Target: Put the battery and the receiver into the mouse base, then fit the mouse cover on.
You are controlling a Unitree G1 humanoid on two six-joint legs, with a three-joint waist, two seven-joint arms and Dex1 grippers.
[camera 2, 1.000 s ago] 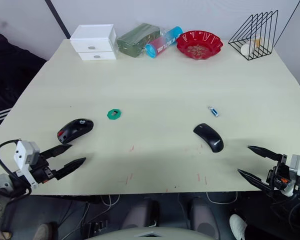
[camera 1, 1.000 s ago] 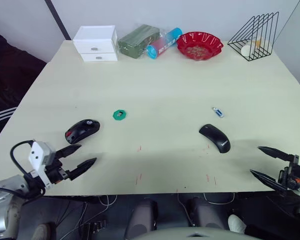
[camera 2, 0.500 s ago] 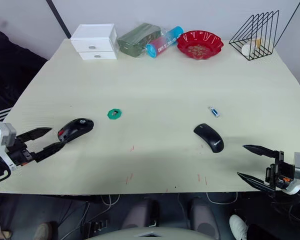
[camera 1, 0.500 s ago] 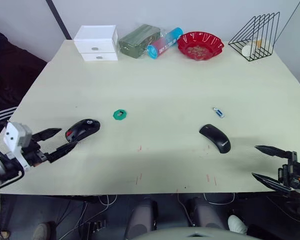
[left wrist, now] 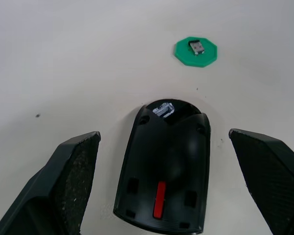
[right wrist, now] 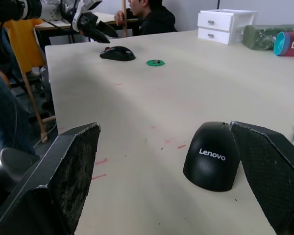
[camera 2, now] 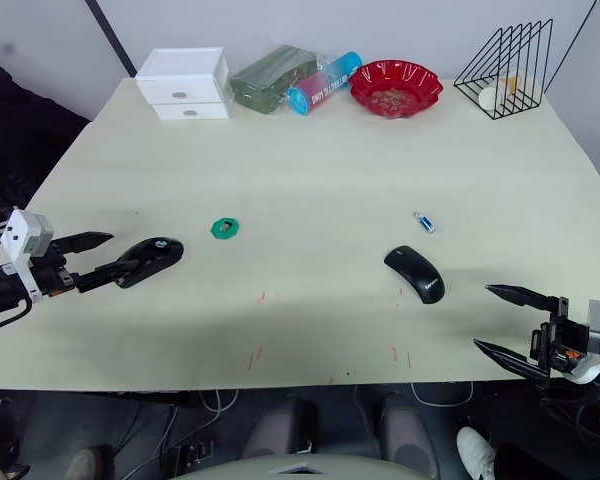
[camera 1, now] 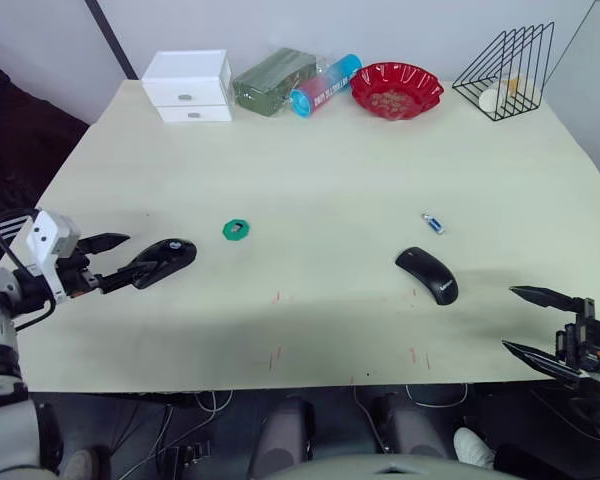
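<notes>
Left tool (camera 1: 119, 260) now level, spread around mouse base (camera 1: 166, 262).

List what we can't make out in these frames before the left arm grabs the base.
- Mouse base: the compartment's contents are too dark to tell.
- Small blue item near the mouse cover: too small in the eye views to identify.
- Item on the green disc: small; cannot confirm what it is.
- Red bowl contents: too small.
- Wire rack: pale object inside, partly hidden by wires.
</notes>
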